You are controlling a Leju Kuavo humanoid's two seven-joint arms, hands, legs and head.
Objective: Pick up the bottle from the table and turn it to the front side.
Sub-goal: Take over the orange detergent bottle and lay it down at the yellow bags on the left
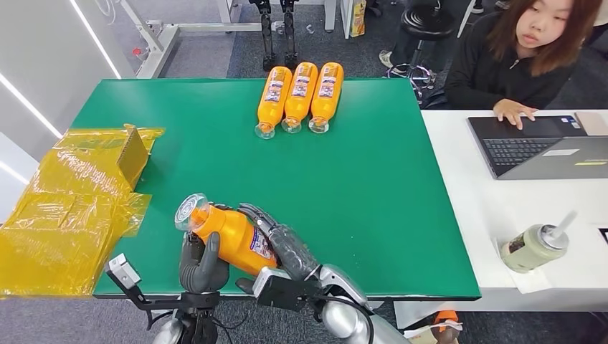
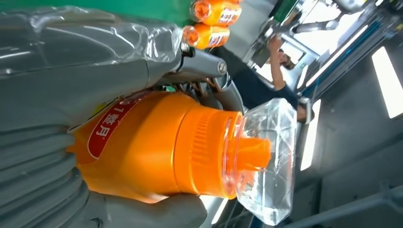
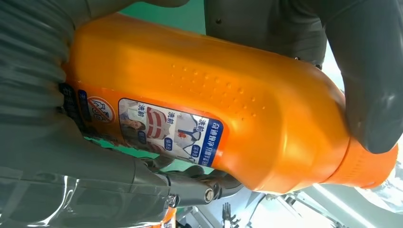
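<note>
— Both hands are at one orange bottle (image 1: pixel 231 236) at the near edge of the green table (image 1: pixel 387 208). Which is gripping it?

— Left hand (image 1: pixel 199 264) is clasping the shoulder end, just below the cap; its grey thumb (image 2: pixel 157 211) is pressing the underside in the left wrist view. Right hand (image 1: pixel 283 247) is opening, its fingers (image 1: pixel 259 215) straight beside the bottle's body.

— How is the bottle lying?

— Tilted, lifted off the table, clear cap (image 1: pixel 189 211) pointing away from the right hand, up toward the yellow plastic sheet (image 1: pixel 68 215). A label with blue edging (image 3: pixel 164 130) is facing the right wrist camera; a red label (image 2: pixel 110 128) is showing by the left palm.

— Anything beyond the hands?

— Three more orange bottles (image 1: pixel 300 97) are lying side by side at the far edge, well apart from both hands, caps toward the robot. Off past the right hand, a person (image 1: pixel 534 50) is sitting at a white table (image 1: pixel 466 208), one hand on a laptop (image 1: pixel 538 143), with a lidded cup (image 1: pixel 534 247) nearer.
</note>
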